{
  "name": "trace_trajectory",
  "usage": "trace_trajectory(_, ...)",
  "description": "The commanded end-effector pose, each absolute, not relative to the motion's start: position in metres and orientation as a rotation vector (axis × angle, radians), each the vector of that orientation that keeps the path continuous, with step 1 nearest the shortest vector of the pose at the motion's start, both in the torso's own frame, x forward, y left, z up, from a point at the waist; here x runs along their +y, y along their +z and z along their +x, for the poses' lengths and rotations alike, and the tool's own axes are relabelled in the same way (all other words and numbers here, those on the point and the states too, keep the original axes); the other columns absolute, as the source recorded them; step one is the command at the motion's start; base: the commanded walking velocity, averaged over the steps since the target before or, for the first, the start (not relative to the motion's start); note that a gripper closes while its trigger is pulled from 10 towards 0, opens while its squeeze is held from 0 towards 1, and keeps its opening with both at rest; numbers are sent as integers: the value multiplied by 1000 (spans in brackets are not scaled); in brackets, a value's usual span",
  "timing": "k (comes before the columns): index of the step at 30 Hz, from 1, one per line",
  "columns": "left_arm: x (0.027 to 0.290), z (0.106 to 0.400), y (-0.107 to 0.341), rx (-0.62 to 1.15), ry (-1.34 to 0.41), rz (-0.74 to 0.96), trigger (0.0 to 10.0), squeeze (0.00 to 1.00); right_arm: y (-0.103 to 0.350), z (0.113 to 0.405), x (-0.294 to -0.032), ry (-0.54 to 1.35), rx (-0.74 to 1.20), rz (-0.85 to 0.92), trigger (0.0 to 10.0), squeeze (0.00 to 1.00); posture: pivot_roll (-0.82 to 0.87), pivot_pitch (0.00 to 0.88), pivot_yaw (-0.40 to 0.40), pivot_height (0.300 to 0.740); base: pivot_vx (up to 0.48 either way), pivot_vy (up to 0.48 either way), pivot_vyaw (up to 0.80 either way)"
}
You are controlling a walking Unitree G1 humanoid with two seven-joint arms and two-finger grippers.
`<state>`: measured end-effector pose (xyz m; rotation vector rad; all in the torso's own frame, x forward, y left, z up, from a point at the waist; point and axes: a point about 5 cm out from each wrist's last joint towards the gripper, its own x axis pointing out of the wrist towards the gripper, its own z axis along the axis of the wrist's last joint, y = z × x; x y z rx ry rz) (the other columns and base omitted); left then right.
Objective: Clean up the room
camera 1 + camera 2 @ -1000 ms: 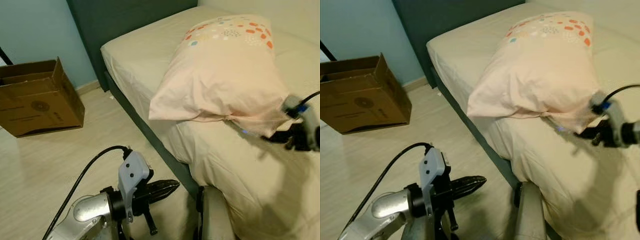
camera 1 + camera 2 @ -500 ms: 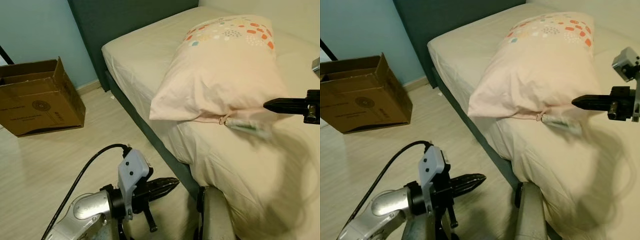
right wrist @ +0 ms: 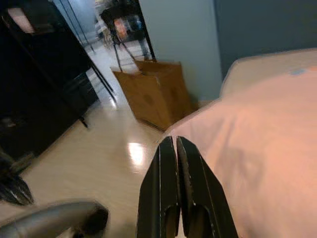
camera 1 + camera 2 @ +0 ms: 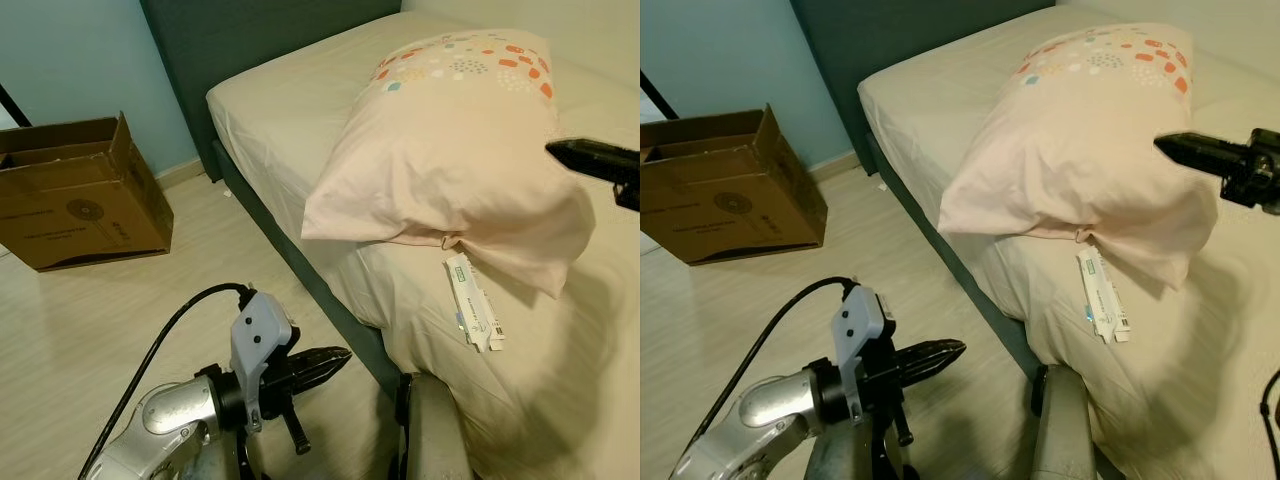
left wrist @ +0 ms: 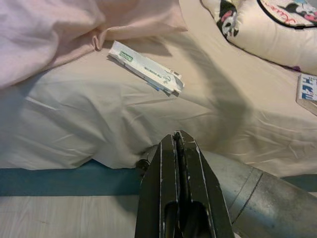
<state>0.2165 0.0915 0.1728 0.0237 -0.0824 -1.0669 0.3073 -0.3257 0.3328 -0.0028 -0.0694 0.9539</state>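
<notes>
Head views look down on bed (image 4: 300, 110) — wrist views share pillow (image 4: 450, 150)

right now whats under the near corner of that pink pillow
A flattened white carton lies on the sheet, one end at the pillow's corner. Anything further under the pillow is covered.

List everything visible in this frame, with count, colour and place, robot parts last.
pillow: one, pale pink with coloured dots at its far end, lying on the bed.
small carton: one, white with green print, flat on the sheet just beside the pillow's near corner.
bed: one, cream sheet over a dark teal frame and headboard.
cardboard box: one, brown, open, on the wood floor by the blue wall.
cartoon-print cushion: one, white and black, on the bed.
left gripper: fingers shut, low over the floor beside the bed.
right gripper: fingers shut, raised over the pillow.
</notes>
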Motion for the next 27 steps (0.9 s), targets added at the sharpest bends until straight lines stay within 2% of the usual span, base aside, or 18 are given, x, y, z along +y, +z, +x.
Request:
trace_trajectory(1, 93, 216, 168, -66, -1061, 9, 10000, 0, 326, 309, -323, 948, -33, -18, 0, 0, 51, 276, 47, 528, 0, 0, 0)
trace_trajectory(8, 93, 216, 168, -66, -1061, 9, 10000, 0, 326, 309, -323, 948, -33, -18, 0, 0, 51, 276, 47, 528, 0, 0, 0)
trace_trajectory(9, 93, 217, 168, -66, -1060, 10, 10000, 0, 314, 312, -320, 927, 38, -71, 0, 0, 51, 276, 47, 528, 0, 0, 0)
trace_trajectory(10, 93, 217, 168, -65, -1058, 14, 10000, 0, 280, 326, -300, 862, 229, -154, 10000, 1000, 50, 275, 41, 528, 0, 0, 0)
trace_trajectory(12, 93, 217, 168, -65, -1058, 14, 10000, 0, 280, 326, -300, 862, 229, -154, 10000, 1000, 50, 275, 41, 528, 0, 0, 0)
trace_trajectory(13, 92, 217, 168, -64, -1057, 16, 10000, 0, 256, 332, -285, 824, 347, -209, 10000, 1000, 52, 277, 33, 528, 0, 0, 0)
trace_trajectory(14, 92, 217, 168, -64, -1057, 16, 10000, 0, 256, 332, -285, 824, 347, -209, 10000, 1000, 52, 277, 33, 528, 0, 0, 0)
trace_trajectory(15, 93, 216, 167, -61, -1056, 17, 10000, 0, 238, 332, -271, 804, 449, -265, 10000, 1000, 52, 277, 33, 528, 0, 0, 0)
trace_trajectory(17, 94, 215, 165, -54, -1050, 18, 10000, 0, 223, 326, -259, 788, 539, -321, 10000, 1000, 40, 280, 28, 528, 0, 0, 0)
trace_trajectory(27, 94, 221, 164, -63, -1008, 23, 10000, 0, 219, 327, -252, 690, 528, -285, 10000, 1000, 24, 273, 18, 528, 0, 0, 0)
